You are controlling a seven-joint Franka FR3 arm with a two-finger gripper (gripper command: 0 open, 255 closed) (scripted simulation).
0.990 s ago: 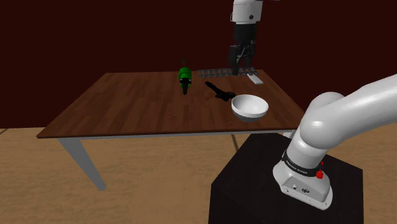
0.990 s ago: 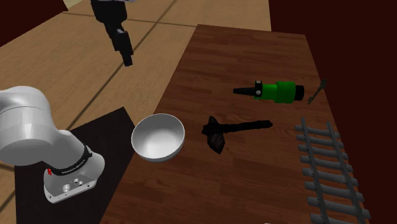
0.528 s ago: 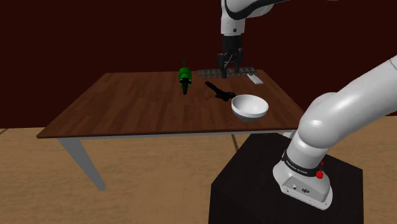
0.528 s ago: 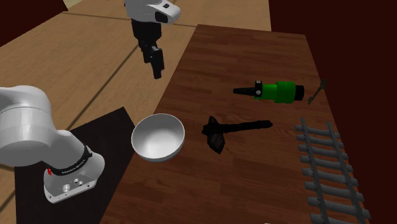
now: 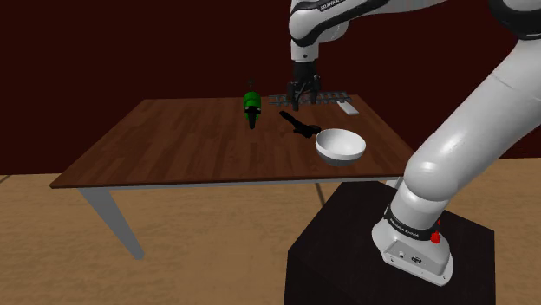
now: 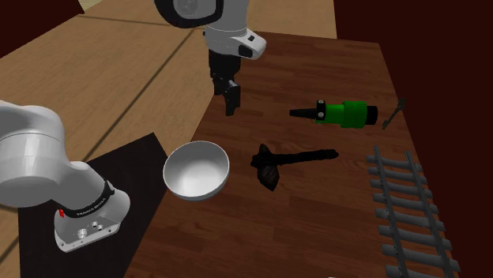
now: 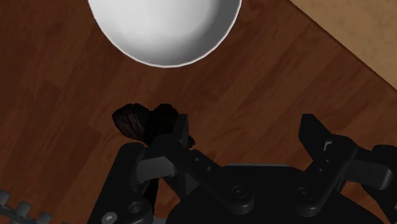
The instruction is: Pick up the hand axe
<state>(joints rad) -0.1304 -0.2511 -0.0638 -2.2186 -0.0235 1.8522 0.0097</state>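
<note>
Wrist view: gripper (image 7: 238, 137) points straight down, jaws apart, hand axe (image 7: 137, 122) just beyond one finger; the arm has swung closer.

Dark wooden table (image 6: 300, 59) holds everything. White round bowl (image 6: 196, 170) sits at the edge nearest the black box stand (image 6: 134, 158). Black hand axe (image 6: 272, 166) lies just beside the bowl, on the second exterior view's right. Green cylindrical tool (image 6: 345, 113) lies up-right of the axe, apart from it. Grey rail track (image 6: 411, 209) lies farthest right.

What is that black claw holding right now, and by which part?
Nothing. The gripper hangs open above the table, and the black hand axe lies on it, ungrasped.
</note>
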